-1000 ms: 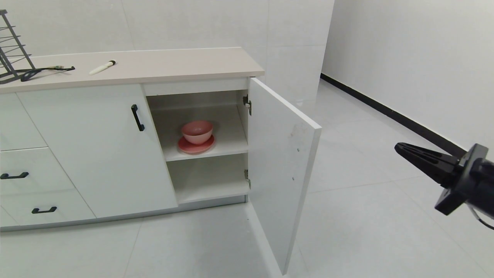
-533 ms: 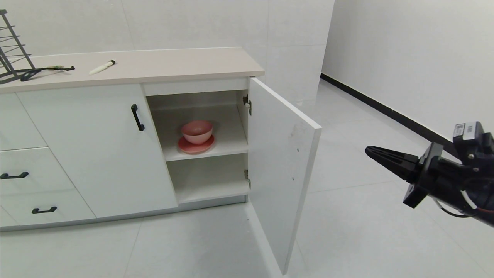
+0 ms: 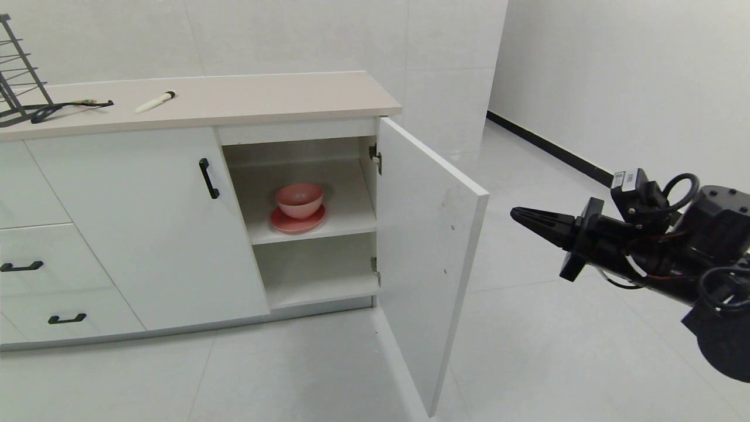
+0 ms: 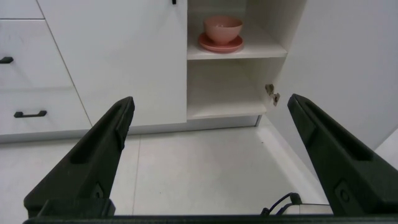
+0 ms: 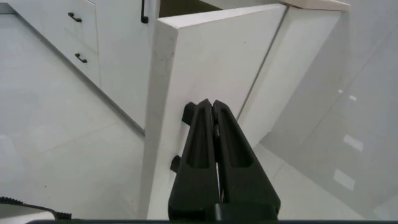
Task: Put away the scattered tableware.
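The bowl [image 3: 299, 198] hides much of the plate [image 3: 286, 225]; the head view's edge crops the wire rack [image 3: 28, 58].

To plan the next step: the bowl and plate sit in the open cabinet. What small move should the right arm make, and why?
Probably move the right gripper onto the outer face of the open door to push it shut: the bowl sits on the plate inside, and the shut gripper points at that face.

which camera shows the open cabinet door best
The head view: the open cabinet door shows whole, hinged side to free edge, standing well open. The right wrist view shows part of its outer face and edge behind the right gripper, jaws shut. The left wrist view catches a strip of its inner face.
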Motion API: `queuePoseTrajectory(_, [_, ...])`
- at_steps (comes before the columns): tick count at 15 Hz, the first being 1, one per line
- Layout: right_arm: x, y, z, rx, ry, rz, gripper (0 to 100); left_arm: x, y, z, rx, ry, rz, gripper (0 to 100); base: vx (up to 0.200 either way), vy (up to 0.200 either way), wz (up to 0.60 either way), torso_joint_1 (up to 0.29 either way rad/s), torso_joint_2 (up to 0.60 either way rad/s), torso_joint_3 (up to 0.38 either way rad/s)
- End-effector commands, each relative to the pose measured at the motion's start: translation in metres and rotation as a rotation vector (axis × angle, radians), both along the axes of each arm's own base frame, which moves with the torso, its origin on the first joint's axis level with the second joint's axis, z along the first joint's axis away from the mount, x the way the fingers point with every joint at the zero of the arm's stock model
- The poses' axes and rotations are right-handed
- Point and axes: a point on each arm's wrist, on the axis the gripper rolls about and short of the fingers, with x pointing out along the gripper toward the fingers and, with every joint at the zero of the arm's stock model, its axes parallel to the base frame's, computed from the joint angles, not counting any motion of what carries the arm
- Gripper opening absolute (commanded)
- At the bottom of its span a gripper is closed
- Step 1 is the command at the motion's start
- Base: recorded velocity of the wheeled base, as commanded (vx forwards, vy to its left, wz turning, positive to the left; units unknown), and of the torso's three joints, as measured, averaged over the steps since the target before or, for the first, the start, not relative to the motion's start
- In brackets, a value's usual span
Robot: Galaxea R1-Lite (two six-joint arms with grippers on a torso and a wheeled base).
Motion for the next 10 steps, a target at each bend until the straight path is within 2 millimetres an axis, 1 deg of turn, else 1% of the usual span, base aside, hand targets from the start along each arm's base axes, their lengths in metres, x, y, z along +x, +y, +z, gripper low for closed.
queuePoseTrajectory(1, [0.016,0.007,-0.012,-0.004,0.022,0.023,0,0.000,0.000,0.000,0.000,-0.001,0.000,100,0.000,0.000,0.00,0.000,0.00,0.000])
queuePoseTrajectory(2, [0.018,0.008,-0.013,-0.005,0.024,0.028,0,0.000,0.000,0.000,0.000,-0.001,0.000,100,0.000,0.000,0.00,0.000,0.00,0.000])
queuePoseTrajectory(4, [0.022,0.014,-0.017,-0.007,0.028,0.091,0,0.000,0.000,0.000,0.000,-0.001,0.000,100,0.000,0.000,0.00,0.000,0.00,0.000])
queuePoseTrajectory(7, [0.027,0.021,-0.018,-0.006,0.020,0.108,0,0.000,0.000,0.000,0.000,-0.001,0.000,100,0.000,0.000,0.00,0.000,0.00,0.000])
queuePoseTrajectory(10, [0.028,0.033,-0.021,-0.006,0.017,0.145,0,0.000,0.000,0.000,0.000,-0.001,0.000,100,0.000,0.000,0.00,0.000,0.00,0.000])
